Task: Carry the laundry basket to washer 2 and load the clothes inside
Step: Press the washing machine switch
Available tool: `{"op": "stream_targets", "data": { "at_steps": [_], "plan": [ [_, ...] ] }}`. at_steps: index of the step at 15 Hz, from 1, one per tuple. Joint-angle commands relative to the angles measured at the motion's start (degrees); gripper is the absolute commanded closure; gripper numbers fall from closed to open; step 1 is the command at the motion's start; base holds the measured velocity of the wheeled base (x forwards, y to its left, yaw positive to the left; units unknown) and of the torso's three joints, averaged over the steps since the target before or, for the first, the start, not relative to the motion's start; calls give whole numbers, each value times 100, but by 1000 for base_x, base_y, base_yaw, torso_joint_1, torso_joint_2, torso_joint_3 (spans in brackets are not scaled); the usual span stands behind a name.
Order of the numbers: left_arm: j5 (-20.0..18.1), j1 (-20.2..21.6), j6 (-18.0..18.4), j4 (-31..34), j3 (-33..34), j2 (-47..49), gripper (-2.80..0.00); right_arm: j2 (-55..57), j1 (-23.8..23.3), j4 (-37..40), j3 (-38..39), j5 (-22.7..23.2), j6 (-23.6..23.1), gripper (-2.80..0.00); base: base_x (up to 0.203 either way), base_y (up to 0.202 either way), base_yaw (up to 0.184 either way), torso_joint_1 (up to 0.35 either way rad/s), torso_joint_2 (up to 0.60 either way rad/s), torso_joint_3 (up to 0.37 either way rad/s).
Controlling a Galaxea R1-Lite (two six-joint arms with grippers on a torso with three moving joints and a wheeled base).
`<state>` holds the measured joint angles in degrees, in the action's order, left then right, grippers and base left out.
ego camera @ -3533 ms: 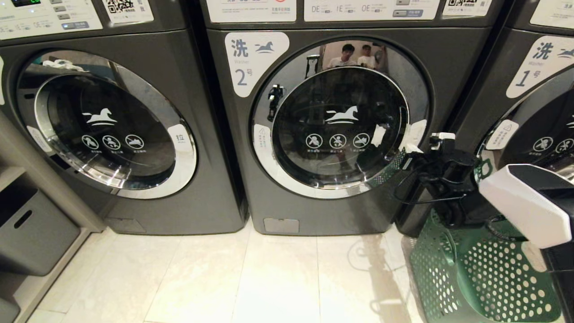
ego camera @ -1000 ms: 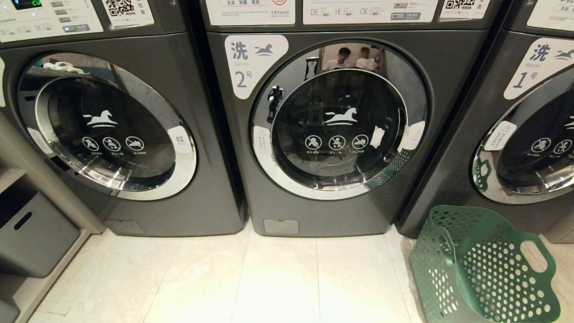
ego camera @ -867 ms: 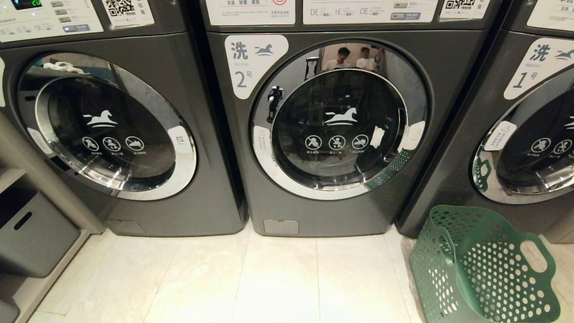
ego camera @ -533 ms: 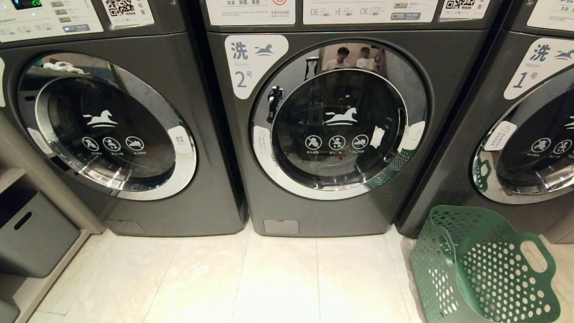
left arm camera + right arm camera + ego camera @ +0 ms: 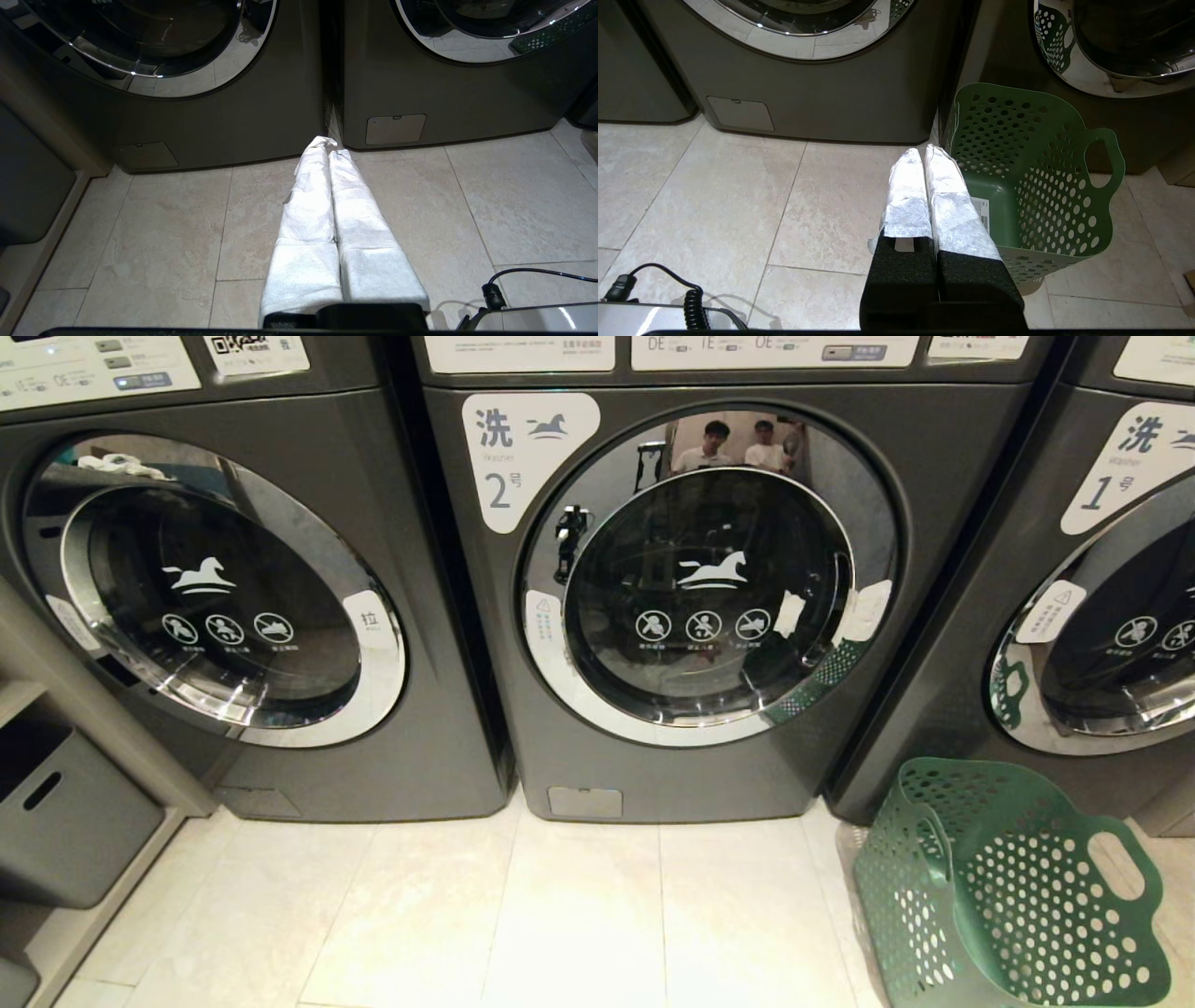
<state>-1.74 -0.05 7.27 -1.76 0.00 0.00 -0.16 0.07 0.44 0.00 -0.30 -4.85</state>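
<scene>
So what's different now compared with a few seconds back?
The right arm, which was reaching at the door of washer 2, has left the head view; the right gripper now hangs over the floor beside the basket, jaws shut on nothing. The view has tipped slightly. The washer door is shut as before, and the basket, empty, has not moved.

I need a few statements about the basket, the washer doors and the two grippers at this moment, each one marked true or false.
1. The laundry basket stands on the floor before washer 1. True.
2. Clothes lie in the basket. False: it is empty.
3. The door of washer 2 is open. False: it is closed.
4. The left gripper is shut. True.
5. The right gripper holds the basket handle. False: it is shut, holding nothing.
</scene>
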Motion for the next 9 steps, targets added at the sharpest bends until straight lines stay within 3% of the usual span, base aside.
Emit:
{"op": "stream_targets", "data": {
  "at_steps": [1, 4, 9],
  "plan": [
    [-2, 5, 3, 0, 53, -9, 0, 16, 1, 0, 0, 4, -7, 0, 0, 0, 0, 0, 0, 0],
    [-2, 1, 1, 0, 60, -9, 0, 16, 1, 0, 0, 4, -25, 0, 46, 0, -2, 1, -1, 1],
    [-2, 4, -6, 0, 61, -9, 0, 16, 1, -9, 0, 4, -7, 0, 198, 0, 1, 5, 1, 2]
  ]
}}
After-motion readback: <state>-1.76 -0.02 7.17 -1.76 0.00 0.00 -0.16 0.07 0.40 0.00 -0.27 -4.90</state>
